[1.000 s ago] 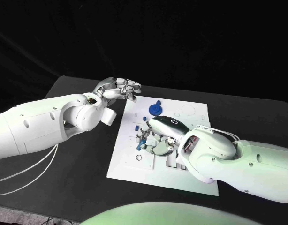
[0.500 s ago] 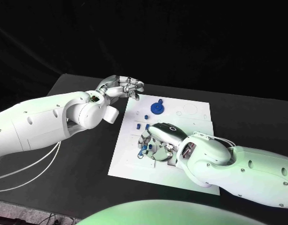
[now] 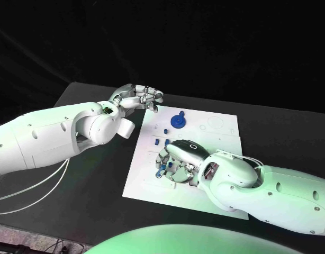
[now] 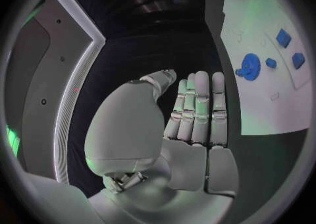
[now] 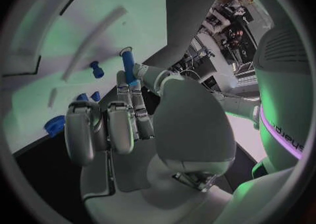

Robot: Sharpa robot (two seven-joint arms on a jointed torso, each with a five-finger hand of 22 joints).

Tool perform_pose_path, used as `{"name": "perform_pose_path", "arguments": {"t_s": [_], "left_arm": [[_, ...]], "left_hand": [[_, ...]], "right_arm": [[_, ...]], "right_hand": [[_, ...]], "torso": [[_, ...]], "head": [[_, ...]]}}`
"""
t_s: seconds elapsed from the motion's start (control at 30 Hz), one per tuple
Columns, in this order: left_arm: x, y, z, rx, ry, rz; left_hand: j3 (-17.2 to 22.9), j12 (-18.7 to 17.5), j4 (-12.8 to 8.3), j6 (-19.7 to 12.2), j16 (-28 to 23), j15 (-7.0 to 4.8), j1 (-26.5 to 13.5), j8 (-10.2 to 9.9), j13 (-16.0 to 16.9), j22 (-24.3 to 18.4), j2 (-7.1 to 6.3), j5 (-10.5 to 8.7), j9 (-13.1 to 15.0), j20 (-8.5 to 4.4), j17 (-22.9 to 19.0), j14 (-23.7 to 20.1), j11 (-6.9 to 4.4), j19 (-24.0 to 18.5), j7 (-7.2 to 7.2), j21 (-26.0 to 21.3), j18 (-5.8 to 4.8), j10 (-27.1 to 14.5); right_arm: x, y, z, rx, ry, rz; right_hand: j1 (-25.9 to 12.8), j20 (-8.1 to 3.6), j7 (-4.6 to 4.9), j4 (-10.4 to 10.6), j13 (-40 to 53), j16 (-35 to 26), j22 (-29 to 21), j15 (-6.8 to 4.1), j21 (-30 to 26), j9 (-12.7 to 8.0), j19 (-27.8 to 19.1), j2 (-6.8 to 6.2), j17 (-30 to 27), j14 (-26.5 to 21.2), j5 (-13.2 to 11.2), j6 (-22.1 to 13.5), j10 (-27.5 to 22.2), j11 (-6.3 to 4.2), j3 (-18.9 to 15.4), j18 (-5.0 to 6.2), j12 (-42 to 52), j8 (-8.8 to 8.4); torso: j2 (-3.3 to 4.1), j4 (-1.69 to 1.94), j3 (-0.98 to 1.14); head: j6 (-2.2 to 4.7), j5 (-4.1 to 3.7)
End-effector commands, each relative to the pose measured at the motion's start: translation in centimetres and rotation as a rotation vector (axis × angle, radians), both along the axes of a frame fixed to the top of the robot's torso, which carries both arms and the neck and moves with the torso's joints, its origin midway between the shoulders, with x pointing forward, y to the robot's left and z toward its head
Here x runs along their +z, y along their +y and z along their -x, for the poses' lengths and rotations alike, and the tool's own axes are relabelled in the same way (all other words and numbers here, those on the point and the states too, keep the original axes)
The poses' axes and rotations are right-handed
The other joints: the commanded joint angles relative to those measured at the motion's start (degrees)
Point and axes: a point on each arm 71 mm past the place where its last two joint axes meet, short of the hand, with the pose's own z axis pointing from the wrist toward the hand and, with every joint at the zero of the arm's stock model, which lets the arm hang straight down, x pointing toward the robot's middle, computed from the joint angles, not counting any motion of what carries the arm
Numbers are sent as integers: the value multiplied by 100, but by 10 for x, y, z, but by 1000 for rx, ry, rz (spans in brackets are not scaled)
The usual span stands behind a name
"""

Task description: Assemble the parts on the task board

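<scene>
Task board with blue parts, two hands in attendance

Surface (image 3: 93,180): black, rectangular, carrying the board at its middle.

Task board (image 3: 151,185): white plate lying flat on the surface, its long side running away from the robot. The wrist views show recesses and slots cut in its face.

Right arm: white, entering from the right edge of the head view and lying over the near right part of the board.

Left arm: white, entering from the left edge and ending beside the board's far left corner.

Right hand (image 3: 179,159): silver, lowered over the middle of the board. In the right wrist view its thumb and one finger pinch a blue peg (image 5: 128,65) upright, the peg's upper end showing above the fingertips; the other fingers lie side by side, curled loosely.

Left hand (image 3: 137,99): silver, raised just off the board's far left corner, holding nothing. In the left wrist view its fingers (image 4: 200,108) stretch out straight and close together, the thumb standing a little to one side.

Blue round part (image 3: 177,122): disc with a small knob, resting on the far half of the board, between the two hands.

Small blue pieces (image 3: 160,142): several set in the board just beyond the right hand; others lie under its fingers.
</scene>
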Motion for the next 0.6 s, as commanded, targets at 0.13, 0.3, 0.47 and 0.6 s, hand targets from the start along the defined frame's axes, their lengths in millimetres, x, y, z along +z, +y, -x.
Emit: {"name": "perform_pose_path", "arguments": {"t_s": [0.13,0.3,0.47,0.6], "left_arm": [[1,-2,1,-17,-3,15],[1,-2,1,-17,-2,14],[1,-2,1,-15,-2,13],[1,-2,1,-16,-2,14]], "left_hand": [[-8,26,-28,-61,-15,40,-64,45,17,-12,6,-21,15,38,10,-12,-8,25,5,-31,57,-48],[-8,26,-28,-61,-15,40,-64,45,17,-12,6,-21,15,38,10,-12,-8,25,5,-31,57,-48],[-8,26,-28,-61,-15,40,-64,45,17,-12,6,-21,15,38,10,-12,-8,25,5,-31,57,-48],[-8,26,-28,-61,-15,40,-64,45,17,-12,6,-21,15,38,10,-12,-8,25,5,-31,57,-48]], "right_arm": [[-5,3,2,23,-13,47],[-8,4,1,24,-14,71],[-10,5,1,26,-10,86],[-10,7,3,34,-9,87]], "right_hand": [[19,-32,-1,-29,200,9,1310,-17,-7,5,308,68,5,265,22,-45,210,-175,2,-19,9,29],[10,-31,1,-36,205,6,1305,-16,-22,10,302,65,-1,264,22,-50,208,-173,2,-16,5,30],[6,-30,2,-37,206,5,1305,-16,-22,12,302,65,-3,264,22,-53,206,-171,3,-16,3,29],[-24,-27,5,-49,215,0,1302,-11,-31,22,297,51,-13,261,15,-69,194,-165,-3,-14,-10,26]], "torso": [[1,1,-2],[0,3,0],[-2,-1,-1],[-1,0,1]], "head": [[-22,11],[-26,7],[-25,9],[-25,10]]}}
